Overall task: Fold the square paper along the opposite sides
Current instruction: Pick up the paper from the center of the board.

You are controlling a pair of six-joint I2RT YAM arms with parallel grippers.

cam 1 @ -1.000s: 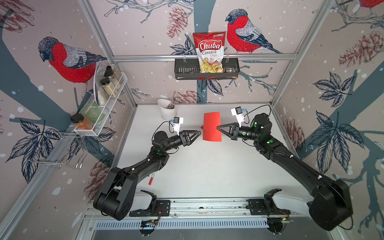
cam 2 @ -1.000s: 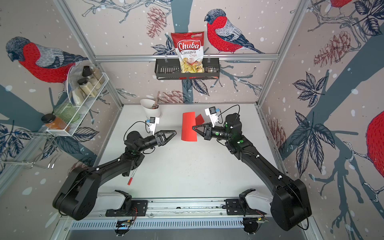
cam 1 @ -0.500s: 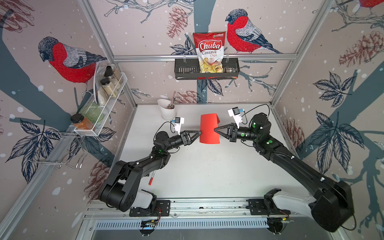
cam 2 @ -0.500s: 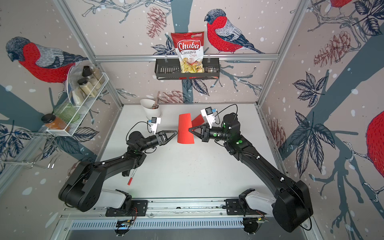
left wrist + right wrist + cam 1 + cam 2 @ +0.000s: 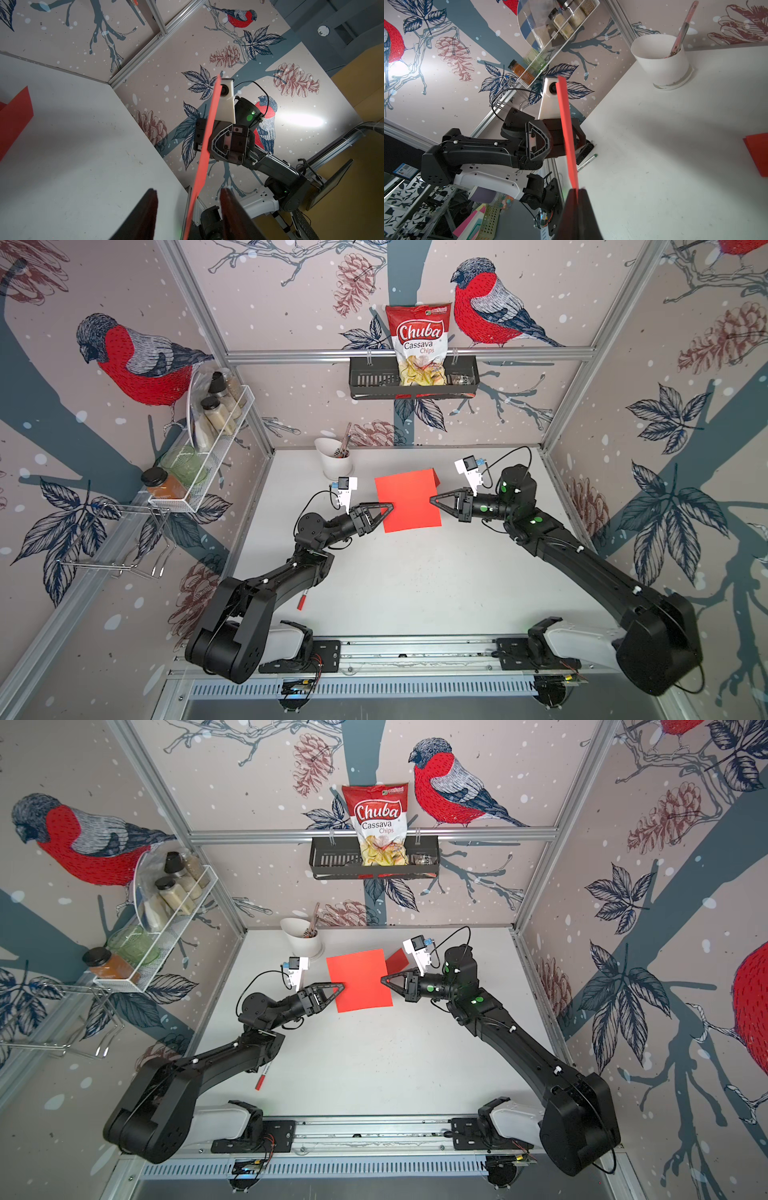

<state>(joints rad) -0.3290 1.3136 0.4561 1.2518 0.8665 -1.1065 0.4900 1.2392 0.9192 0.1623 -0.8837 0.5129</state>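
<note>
Two claws meet at one red paper, held up off the table between them. Right claw is pinched tight on its edge. Left claw has its fingers apart, with the opposite edge running between them, clamped by neither. Just behind the right claw a second red sheet lies on the table. Behind the left claw sits a cup; a marker lies well in front of it.

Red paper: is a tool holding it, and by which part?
The right tool is shut on the red paper, midway along one side edge. The left tool straddles the opposite edge, jaws apart.
</note>
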